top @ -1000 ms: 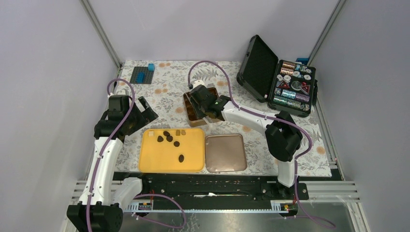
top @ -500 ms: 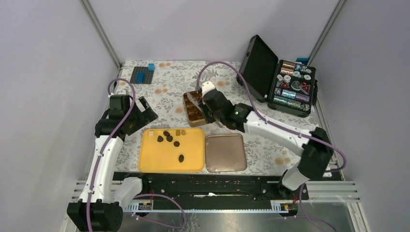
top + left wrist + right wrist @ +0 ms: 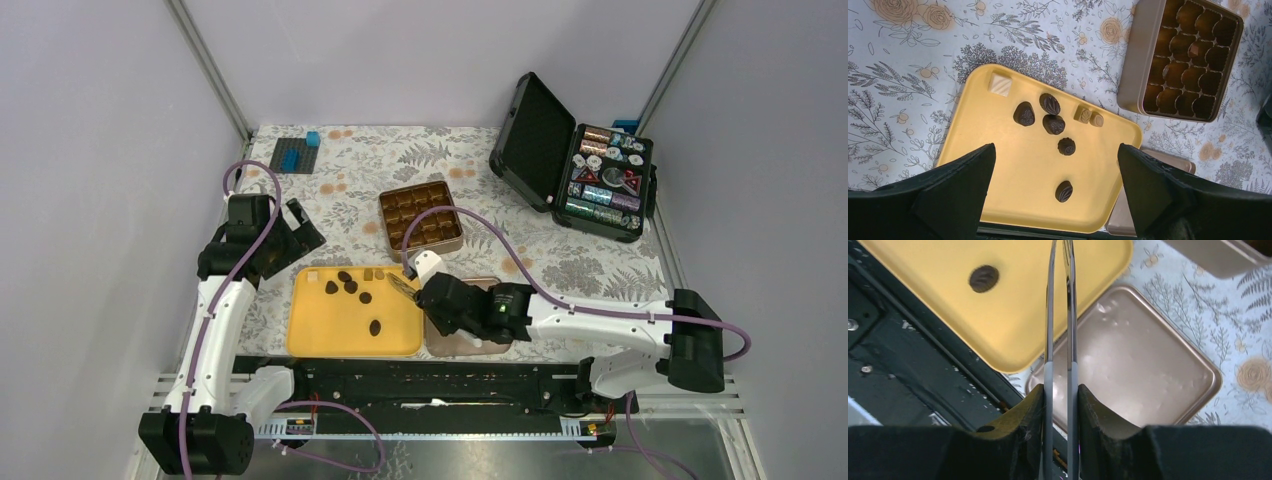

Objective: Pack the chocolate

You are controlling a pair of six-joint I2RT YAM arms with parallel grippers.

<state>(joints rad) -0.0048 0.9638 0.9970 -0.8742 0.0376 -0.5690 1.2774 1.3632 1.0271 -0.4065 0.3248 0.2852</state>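
Several dark chocolate pieces (image 3: 350,285) and two tan squares (image 3: 1083,114) lie on a yellow tray (image 3: 300,340); a pale square (image 3: 999,83) sits at its far left corner. The brown compartment box (image 3: 420,218) stands behind the tray. My right gripper (image 3: 425,290) is shut on metal tongs (image 3: 1060,300), whose tips reach over the tray's right edge, near the tan squares. The tongs' tips are out of the wrist view. My left gripper (image 3: 295,230) is open and empty, raised above the tray's left; in its wrist view the gripper (image 3: 1055,147) frames the tray.
The box's brown lid (image 3: 1138,360) lies flat right of the tray, partly under my right arm. An open black case (image 3: 600,180) of small items stands at the back right. A blue block on a dark plate (image 3: 297,155) sits at the back left. A black rail (image 3: 908,365) runs along the near edge.
My right arm has pulled back from the brown box toward the near edge and now hangs over the lid and the tray's right edge. The left arm has not moved.
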